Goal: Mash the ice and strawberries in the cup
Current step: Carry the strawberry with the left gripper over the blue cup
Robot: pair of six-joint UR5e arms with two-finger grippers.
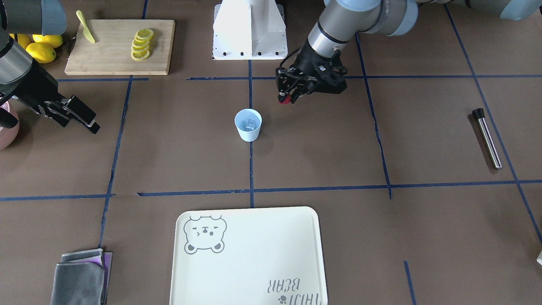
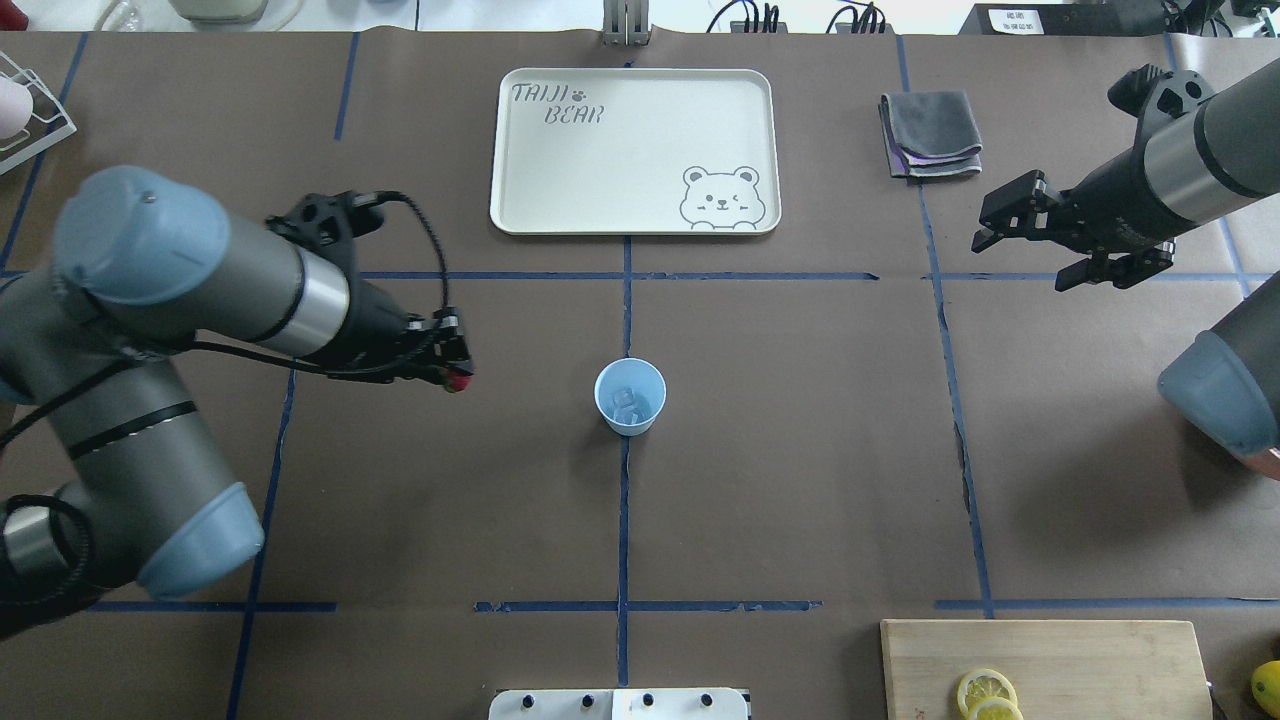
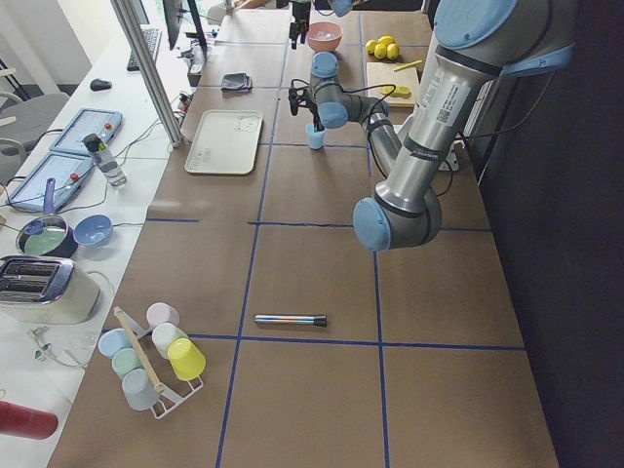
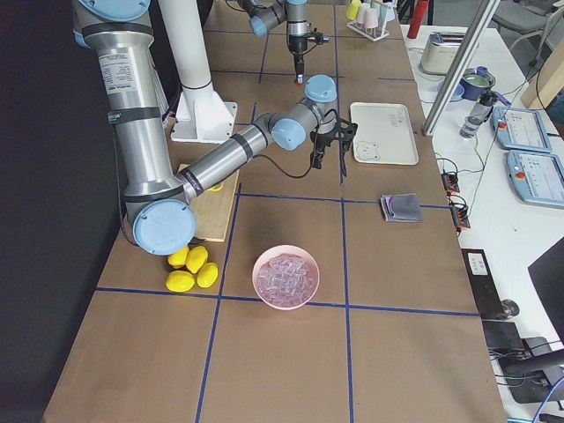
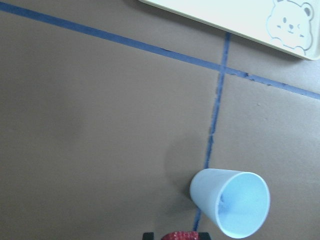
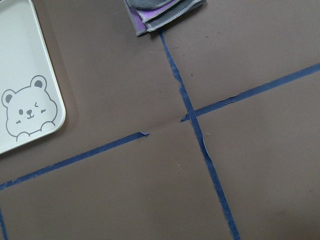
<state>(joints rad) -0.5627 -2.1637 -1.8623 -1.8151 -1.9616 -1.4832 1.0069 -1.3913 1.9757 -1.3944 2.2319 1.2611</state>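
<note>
My left gripper (image 2: pixel 452 374) is clenched on the strawberry (image 1: pixel 284 100). It hangs above the table (image 2: pixel 800 470) at the cup's (image 2: pixel 630 397) nine o'clock in the overhead view, near the cup but not over it. The cup stands upright with ice (image 2: pixel 626 402) in its bottom. I judge the step is dropping the berry in. I'd carry it toward three o'clock until the left wrist view centres the mouth, lower it close to the rim without touching, then let go. My right gripper (image 2: pixel 1022 258) hangs released and empty, well off at the cup's two o'clock.
</note>
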